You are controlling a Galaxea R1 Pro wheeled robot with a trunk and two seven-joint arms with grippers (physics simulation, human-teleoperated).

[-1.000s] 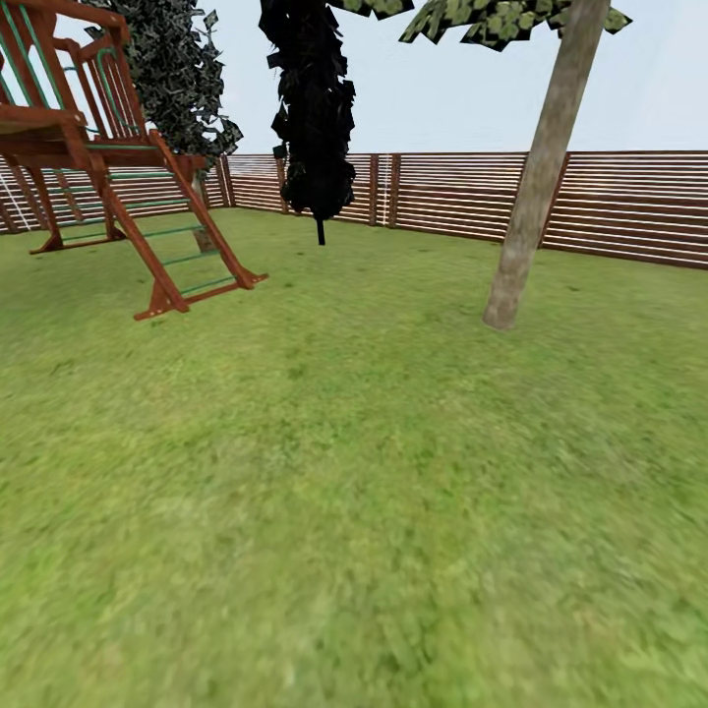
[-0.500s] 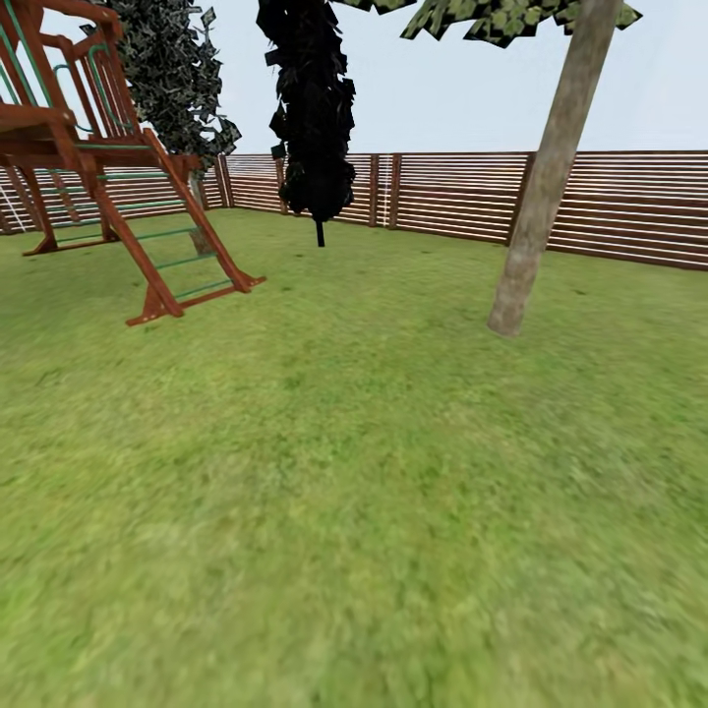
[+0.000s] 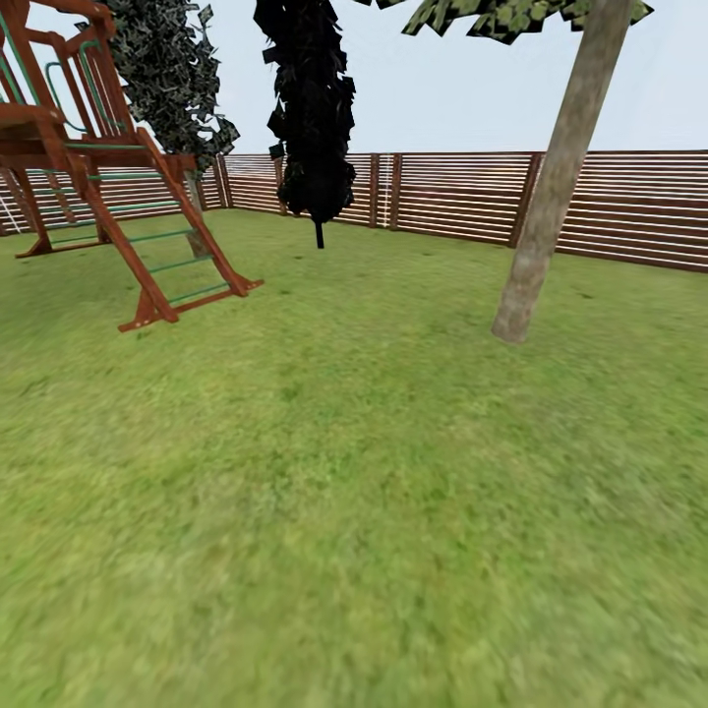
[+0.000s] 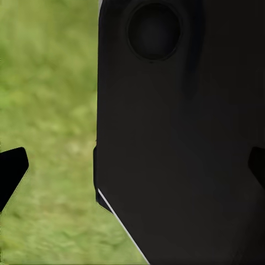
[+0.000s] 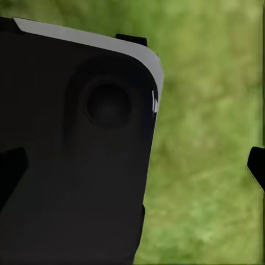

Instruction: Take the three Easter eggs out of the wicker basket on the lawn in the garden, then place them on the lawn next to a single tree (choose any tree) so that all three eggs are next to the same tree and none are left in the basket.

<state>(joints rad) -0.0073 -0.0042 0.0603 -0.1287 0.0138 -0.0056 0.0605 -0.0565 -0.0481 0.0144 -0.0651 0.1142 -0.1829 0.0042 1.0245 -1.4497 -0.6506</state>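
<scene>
The lawn [image 3: 354, 492] of mottled green grass spreads across the garden up to the brown slat fence [image 3: 610, 206]. A tree [image 3: 551, 197] with a straight pale grey-beige trunk leans at the right, its base on the grass. The Easter eggs and the wicker basket are out of view. In the left wrist view my left gripper [image 4: 132, 168] is open, its dark fingertips [image 4: 11, 171] far apart, with a black robot part and grass behind. My right gripper [image 5: 132, 168] is open too, fingertips [image 5: 256, 165] wide apart, nothing between them.
A red-brown wooden play frame [image 3: 88, 167] with a green-runged ladder stands at the back left. A nearly black thin-trunked tree [image 3: 315, 118] rises at the back centre before the fence, and a dark leafy tree [image 3: 172, 79] stands behind the play frame.
The whole head view has shifted: the camera has moved forward, so the pale trunk sits slightly further right and lower, and the play frame further left. Nothing on the lawn has moved.
</scene>
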